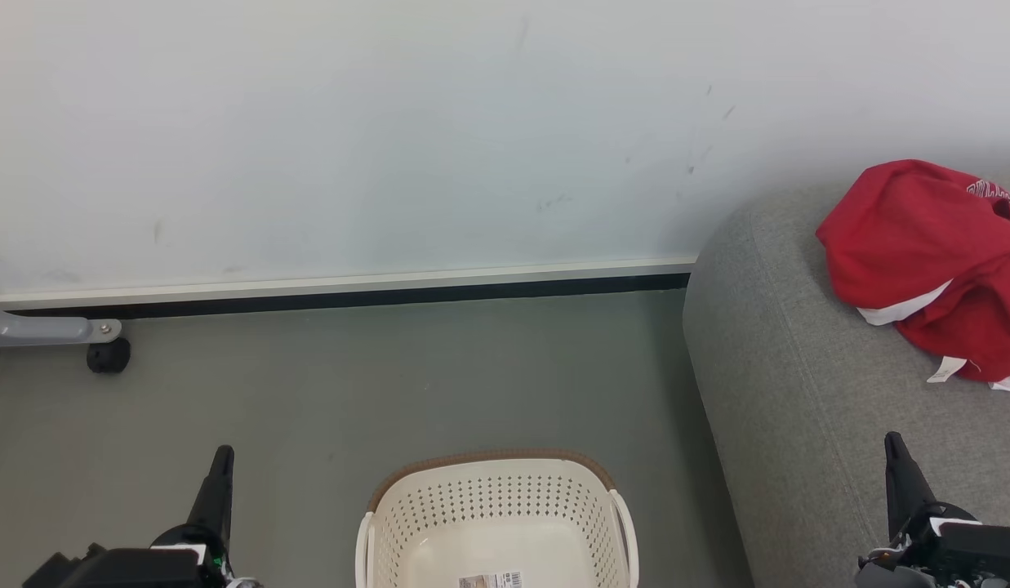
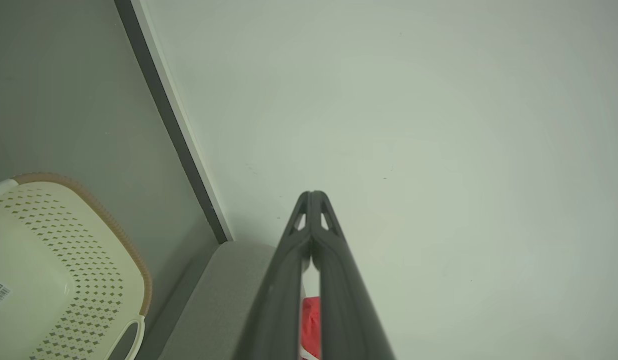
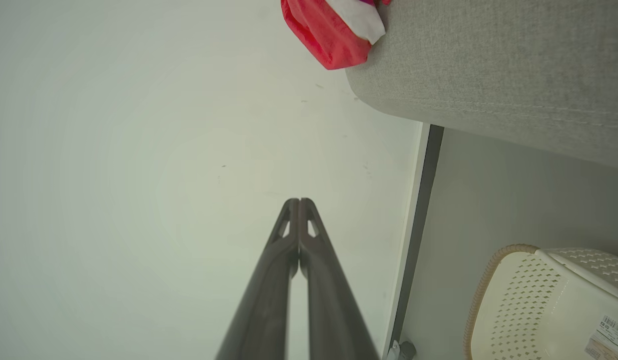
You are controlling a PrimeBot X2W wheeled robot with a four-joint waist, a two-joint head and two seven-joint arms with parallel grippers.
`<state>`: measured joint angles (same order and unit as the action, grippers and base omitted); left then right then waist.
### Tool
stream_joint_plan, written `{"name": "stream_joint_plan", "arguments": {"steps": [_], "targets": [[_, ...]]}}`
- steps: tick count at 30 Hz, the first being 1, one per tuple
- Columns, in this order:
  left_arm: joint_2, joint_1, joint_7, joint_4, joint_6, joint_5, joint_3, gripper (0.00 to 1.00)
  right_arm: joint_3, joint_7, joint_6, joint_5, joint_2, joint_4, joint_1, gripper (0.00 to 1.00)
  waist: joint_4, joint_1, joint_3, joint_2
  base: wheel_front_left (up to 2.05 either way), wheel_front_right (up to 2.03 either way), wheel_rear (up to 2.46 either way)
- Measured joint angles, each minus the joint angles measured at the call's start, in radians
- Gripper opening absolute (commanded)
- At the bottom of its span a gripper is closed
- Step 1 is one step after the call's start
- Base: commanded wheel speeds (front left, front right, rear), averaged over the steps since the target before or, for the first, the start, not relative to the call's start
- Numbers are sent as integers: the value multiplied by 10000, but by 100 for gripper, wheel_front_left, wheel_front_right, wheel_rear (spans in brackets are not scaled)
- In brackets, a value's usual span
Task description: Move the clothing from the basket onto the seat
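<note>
well, the clothing (image 1: 921, 253) lay in a crumpled red heap on the seat (image 1: 798, 408), toward the end nearest the wall (image 1: 390, 122). none of it showed in the basket (image 1: 492, 455) — what could be seen of the basket's bottom held just a barcode sticker (image 1: 490, 581). so the task looked done, or close to it, as far as these views reached.

the left claw (image 1: 222, 451) hung over the floor (image 1: 349, 384) just left of the basket, its two fingers pressed together on nothing. the right claw (image 1: 893, 439) stood above the seat's front part, likewise pinched closed and empty, well apart from the heap.

the jerseys looked soft, light and limp. they'd likely sag and trail when lifted, so a raised fold or bunched ridge would be the place to pinch, not the small white tag (image 1: 946, 369), which might slip free.

white lettering (image 1: 989, 191) curved across the top of the heap, but the folds cut it short — i couldn't read it. the sticker's print was too small to make out, and the tag showed no writing i could tell.
</note>
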<state>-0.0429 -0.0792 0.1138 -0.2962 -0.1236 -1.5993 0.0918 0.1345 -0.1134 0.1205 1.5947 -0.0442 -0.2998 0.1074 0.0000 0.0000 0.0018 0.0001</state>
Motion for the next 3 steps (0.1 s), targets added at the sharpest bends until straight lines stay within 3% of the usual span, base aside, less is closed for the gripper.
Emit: {"name": "stream_joint_plan", "arguments": {"steps": [3], "targets": [[0,-1,0,0,0,0,0,0,0,0,0,10,0,2,0,0,0,0,0,-1,0,0,0]]}}
